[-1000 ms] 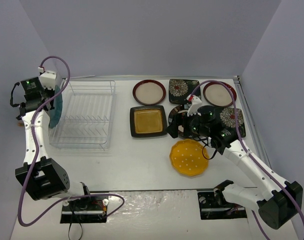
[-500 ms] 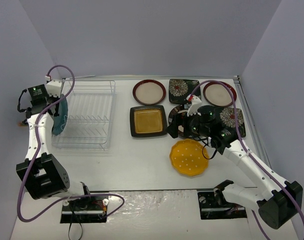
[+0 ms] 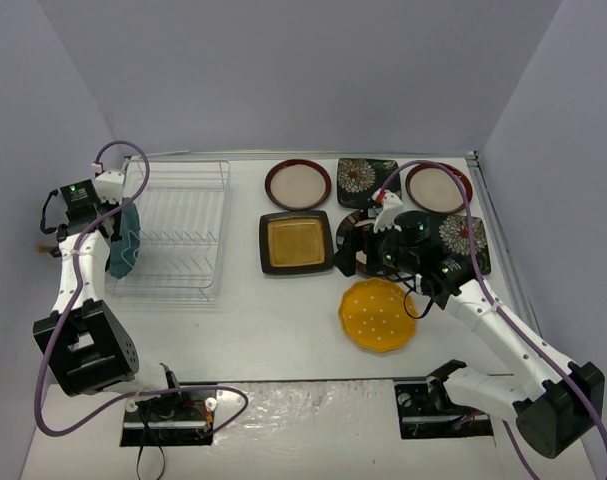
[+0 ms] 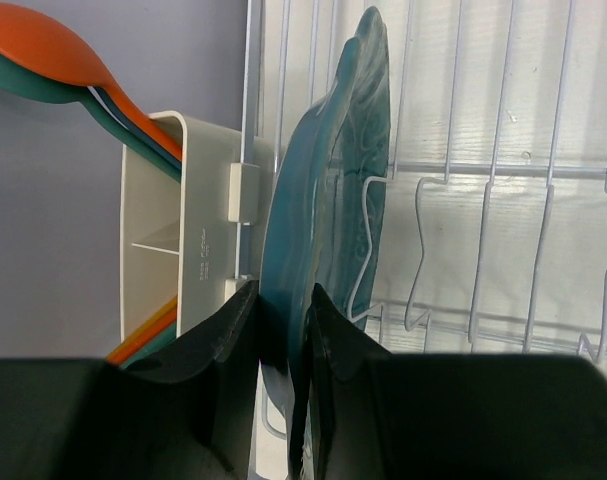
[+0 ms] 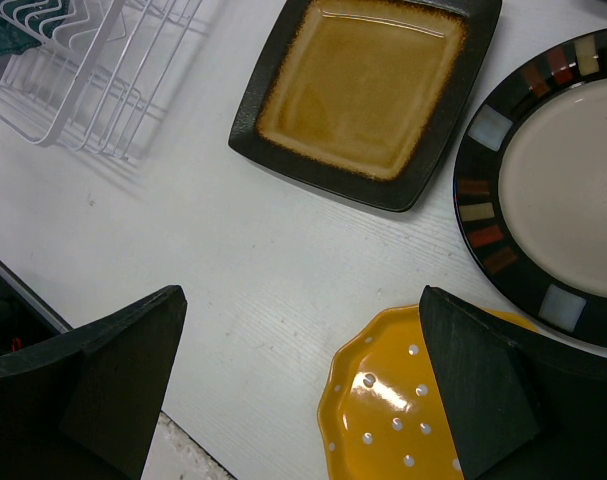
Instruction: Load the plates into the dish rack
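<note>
My left gripper (image 3: 105, 222) is shut on the rim of the scalloped teal plate (image 3: 126, 246), held on edge at the left end of the clear wire dish rack (image 3: 179, 262). In the left wrist view the fingers pinch the teal plate (image 4: 335, 170) from both sides, with the gripper (image 4: 283, 305) above the rack tines (image 4: 483, 170). My right gripper (image 3: 367, 250) is open and empty, hovering (image 5: 301, 300) over bare table beside the yellow dotted plate (image 5: 403, 425). The other plates lie flat on the table.
A white caddy (image 4: 178, 230) with orange and teal utensils hangs on the rack's left side. On the table are the black-amber square plate (image 3: 296, 242), two red-rimmed round plates (image 3: 298, 183) (image 3: 438, 187), two black floral plates (image 3: 367, 176) (image 3: 463, 235), the yellow plate (image 3: 379, 314), and a dark-rimmed round plate (image 5: 573, 190).
My left gripper has carried the teal plate toward the near side and down, into the left end of the rack. The right arm has not moved.
</note>
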You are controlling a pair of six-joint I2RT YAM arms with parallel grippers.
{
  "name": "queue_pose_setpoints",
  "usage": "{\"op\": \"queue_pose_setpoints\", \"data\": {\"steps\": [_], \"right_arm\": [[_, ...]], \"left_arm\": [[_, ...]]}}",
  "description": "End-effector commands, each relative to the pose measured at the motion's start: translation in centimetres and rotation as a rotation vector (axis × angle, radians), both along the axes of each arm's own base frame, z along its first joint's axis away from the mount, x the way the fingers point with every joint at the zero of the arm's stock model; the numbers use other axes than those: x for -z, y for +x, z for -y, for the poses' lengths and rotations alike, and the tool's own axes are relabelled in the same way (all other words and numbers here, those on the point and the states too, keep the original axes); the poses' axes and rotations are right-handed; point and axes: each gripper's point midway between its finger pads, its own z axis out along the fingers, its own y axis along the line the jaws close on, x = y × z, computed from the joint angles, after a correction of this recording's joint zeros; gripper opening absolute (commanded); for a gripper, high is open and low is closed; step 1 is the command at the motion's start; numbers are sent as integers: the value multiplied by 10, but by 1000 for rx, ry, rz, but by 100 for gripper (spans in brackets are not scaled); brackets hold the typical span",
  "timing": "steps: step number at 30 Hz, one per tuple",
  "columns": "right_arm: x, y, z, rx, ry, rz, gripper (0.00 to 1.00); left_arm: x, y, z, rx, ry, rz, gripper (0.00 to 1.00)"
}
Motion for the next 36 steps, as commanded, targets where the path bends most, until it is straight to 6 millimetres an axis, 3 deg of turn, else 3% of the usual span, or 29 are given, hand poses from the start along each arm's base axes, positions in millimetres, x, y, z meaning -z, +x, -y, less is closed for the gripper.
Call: {"op": "queue_pose_setpoints", "data": {"steps": [1,5,8,13,16,19,23,29,36], "right_arm": [[-23,8,-3,2,43,73,100],[-22,8,0,19,48,69,100],[-22,8,2,30,56,63,100],[-18,10,6,65,54,45,100],[-13,14,14,124,35,30,100],[2,20,36,248,-17,-23,100],[32,23,79,470,-100,-128,100],[94,8,139,731,-201,-364,100],[152,-23,157,836,-203,-572,100]], "left_arm": [[-70,25,-13,-17,83,250,15],[-72,21,-15,-41,88,259,36],[-75,17,-17,-63,93,267,45],[-81,12,-18,-101,83,283,72],[-89,8,-15,-124,54,302,78],[-104,3,-9,-170,-8,345,88],[-134,-11,5,-250,-140,413,97],[-153,-33,51,-287,-414,430,97],[-151,-57,132,-113,-611,404,97]]}}
